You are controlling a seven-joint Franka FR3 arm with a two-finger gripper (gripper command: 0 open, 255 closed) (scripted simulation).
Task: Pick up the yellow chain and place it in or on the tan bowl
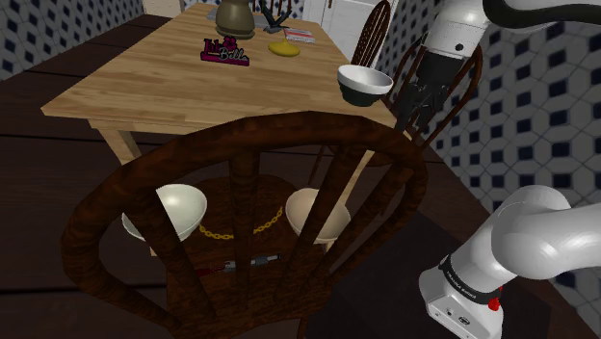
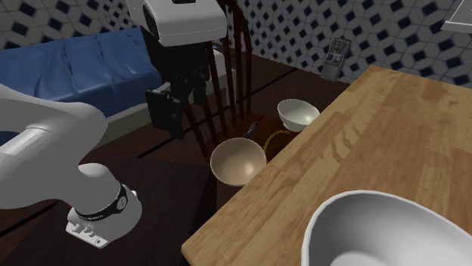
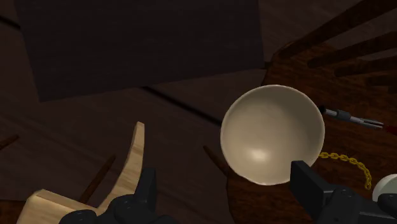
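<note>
Our end effector (image 3: 226, 183) hangs with its fingers spread wide, holding nothing. We see the yellow chain (image 3: 347, 158) lying on the chair seat (image 3: 343, 137), between the tan bowl (image 3: 272, 133) and a white bowl (image 1: 179, 206).

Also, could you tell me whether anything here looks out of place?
Nothing is spilled or damaged, but the tan bowl, the yellow chain and a white bowl sit on a chair seat, not on the wooden table.

Past the white arm (image 2: 45, 143): tan bowl (image 2: 237, 162) on the dark chair (image 2: 227, 60) seat, yellow chain (image 2: 272, 138) running toward a white bowl (image 2: 297, 113), all just beside the wooden worktop (image 2: 363, 151).
</note>
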